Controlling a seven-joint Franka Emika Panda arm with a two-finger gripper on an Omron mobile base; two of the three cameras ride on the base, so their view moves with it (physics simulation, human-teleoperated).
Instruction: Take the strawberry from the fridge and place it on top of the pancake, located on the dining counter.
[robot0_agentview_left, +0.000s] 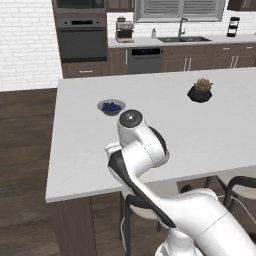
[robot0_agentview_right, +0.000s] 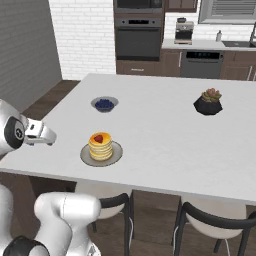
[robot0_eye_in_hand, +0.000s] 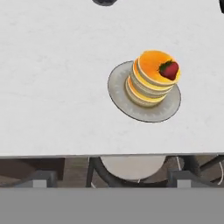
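On the white tabletop (robot0_agentview_right: 165, 125) near its front edge, the strawberry (robot0_eye_in_hand: 169, 70) sits on the pancake (robot0_eye_in_hand: 151, 78) stack, a bit off-centre on the glossy orange top, so the placing looks done to me. The stack rests on a round grey plate (robot0_eye_in_hand: 120, 94), which keeps it steady. The hand's jaws are spread wide, holding nothing.
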